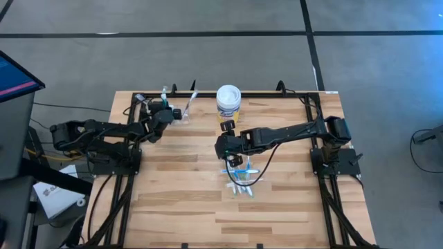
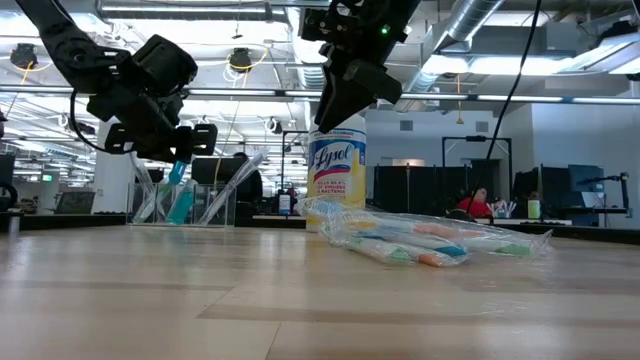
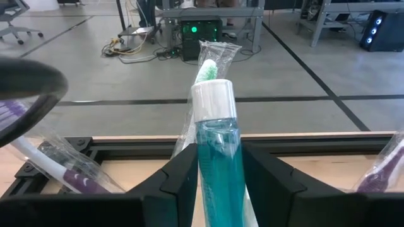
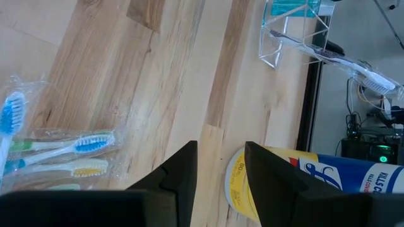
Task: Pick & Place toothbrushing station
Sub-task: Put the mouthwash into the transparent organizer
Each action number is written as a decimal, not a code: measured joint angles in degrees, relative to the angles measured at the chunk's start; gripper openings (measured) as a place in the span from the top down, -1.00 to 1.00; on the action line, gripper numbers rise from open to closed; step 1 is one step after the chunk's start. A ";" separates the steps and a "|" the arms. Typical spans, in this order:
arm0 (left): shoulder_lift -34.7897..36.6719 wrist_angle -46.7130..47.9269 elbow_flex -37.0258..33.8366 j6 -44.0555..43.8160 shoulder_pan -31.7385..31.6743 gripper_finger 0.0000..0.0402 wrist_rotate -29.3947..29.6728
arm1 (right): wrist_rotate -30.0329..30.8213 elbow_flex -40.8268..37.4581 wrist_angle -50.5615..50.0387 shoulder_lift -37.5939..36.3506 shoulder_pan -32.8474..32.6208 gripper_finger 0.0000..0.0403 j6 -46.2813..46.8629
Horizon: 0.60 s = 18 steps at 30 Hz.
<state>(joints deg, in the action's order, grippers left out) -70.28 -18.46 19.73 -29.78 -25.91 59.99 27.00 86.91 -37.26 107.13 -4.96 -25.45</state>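
**Left tool at the cup with a toothpaste tube between its fingers; right tool open above the wrapped brushes**

Much of the clear cup is hard to read: in the high view the left tool covers most of it, and only the wrapped brushes leaning out of it toward the bench's far edge show plainly. In the left wrist view the cup's walls are cut off, and a purple-handled brush beside it is partly hidden by a blurred dark shape. Whether the teal toothpaste tube is actually pinched cannot be told: it stands upright, white cap up, between the two fingers, with a narrow gap visible on at least one side. A wrapped green-headed brush rises just behind the tube.

The right tool hangs with its jaws apart and empty, near the middle of the bench, just beside the yellow-labelled tub. The heap of wrapped toothbrushes lies flat on the bench just on its near side, under it and apart from it; the wrapping blurs how many there are.
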 joint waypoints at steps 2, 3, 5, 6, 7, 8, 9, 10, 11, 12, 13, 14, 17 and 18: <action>0.00 -0.04 0.00 0.00 0.00 0.43 0.00 | 0.00 0.00 0.00 0.00 0.01 0.39 0.00; 0.00 -0.05 0.00 0.00 0.00 0.43 0.00 | 0.00 0.00 0.00 0.00 0.01 0.39 0.00; 0.00 -0.06 0.00 -0.02 0.00 0.43 0.00 | 0.00 0.00 0.00 0.00 0.05 0.39 0.00; 0.00 -0.06 0.00 -0.02 0.00 0.43 0.00 | 0.00 0.00 0.00 0.00 0.12 0.39 0.00; 0.00 -0.06 0.00 -0.02 0.00 0.43 0.00 | 0.00 0.00 0.00 0.00 0.18 0.39 0.00; 0.00 -0.06 0.00 -0.02 0.00 0.43 0.00 | 0.00 0.00 0.00 0.00 0.18 0.39 0.00; 0.00 -0.06 0.00 -0.02 0.00 0.42 0.00 | 0.00 0.00 0.00 0.00 0.21 0.39 0.00; 0.00 -0.06 0.00 -0.02 0.00 0.41 0.00 | 0.00 0.00 0.00 0.00 0.21 0.39 0.00; 0.00 -0.06 0.00 -0.02 0.00 0.41 0.00 | 0.00 0.00 0.00 0.00 0.21 0.39 0.00; 0.00 -0.06 0.00 -0.02 0.00 0.40 0.00 | 0.00 0.00 0.00 0.00 0.23 0.39 0.00; 0.02 -0.10 0.00 -0.02 0.00 0.39 0.00 | 0.00 0.00 0.00 0.00 0.21 0.39 0.00; 0.02 -0.10 0.00 -0.02 0.00 0.38 0.00 | 0.00 0.00 0.00 0.00 0.23 0.39 0.00; 0.02 -0.09 0.00 -0.02 0.00 0.34 0.00 | 0.00 0.00 0.00 0.00 0.23 0.39 0.01; 0.02 -0.08 0.00 -0.02 0.00 0.32 0.00 | 0.00 0.00 0.00 0.00 0.23 0.39 0.02</action>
<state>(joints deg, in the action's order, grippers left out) -70.26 -18.55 19.73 -29.80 -25.91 59.99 27.00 86.91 -37.26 107.13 -4.73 -25.43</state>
